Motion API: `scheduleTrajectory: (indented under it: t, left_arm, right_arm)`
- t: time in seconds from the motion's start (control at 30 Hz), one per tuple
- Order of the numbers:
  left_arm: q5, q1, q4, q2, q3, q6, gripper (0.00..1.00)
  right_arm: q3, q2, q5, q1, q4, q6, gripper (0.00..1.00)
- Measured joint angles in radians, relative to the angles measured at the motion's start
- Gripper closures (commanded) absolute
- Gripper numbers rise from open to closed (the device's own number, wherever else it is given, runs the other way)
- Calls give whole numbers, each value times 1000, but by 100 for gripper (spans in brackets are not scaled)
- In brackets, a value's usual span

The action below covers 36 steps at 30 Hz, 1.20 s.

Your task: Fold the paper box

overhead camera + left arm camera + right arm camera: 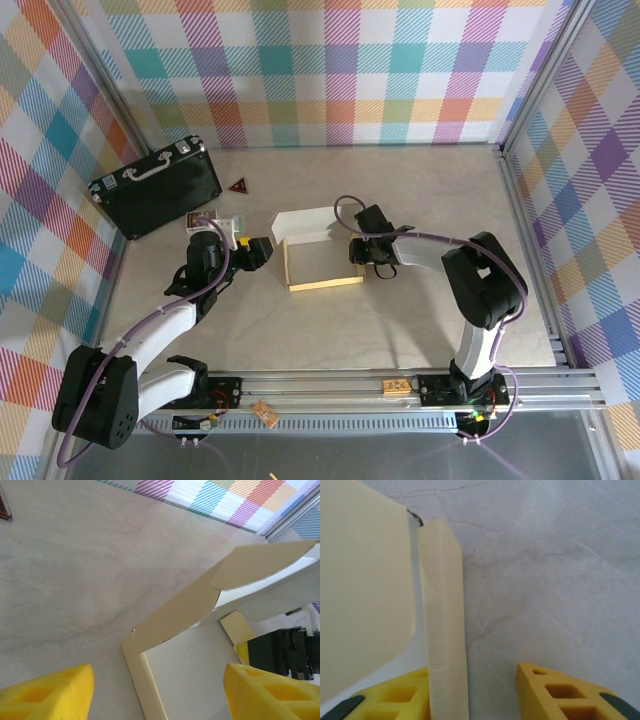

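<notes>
Now, paper box (320,265): set on counter (430,190), room left around.
Left fingers (55,692): spread wide, nothing gripped.
Right fingers (560,695): parted astride box wall (445,620).

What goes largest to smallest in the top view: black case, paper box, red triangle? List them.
1. black case: the largest.
2. paper box: the next in size.
3. red triangle: by far the smallest.

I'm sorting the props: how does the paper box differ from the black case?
The paper box is tan and white cardboard; the black case is dark with a silver handle. The box stands open, one flap raised; the case is shut. The box sits at the centre; the case lies far left. Both are rectangular and rest on the table.
</notes>
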Motion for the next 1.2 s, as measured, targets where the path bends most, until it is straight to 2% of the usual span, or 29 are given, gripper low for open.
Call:
scheduleTrajectory:
  t: [0.1,0.33,0.53,0.77,1.07,1.2]
  left_arm:
    - [0,0,0,0,0,0,31]
    - [0,0,0,0,0,0,31]
    - [1,0,0,7,0,0,31]
    - [0,0,-1,12,0,1,31]
    - [3,0,-11,11,-5,3,30]
    - [4,0,-4,17,-31,0,30]
  right_arm:
    - [-53,-48,-21,1,6,-12,57]
    - [-139,-176,-85,0,19,-55,41]
    - [-158,-244,-166,-12,64,-83,32]
    - [-274,-303,-263,-62,114,-86,32]
    - [-449,-723,-399,-139,193,-200,33]
    - [-438,-677,-416,-139,283,-288,41]
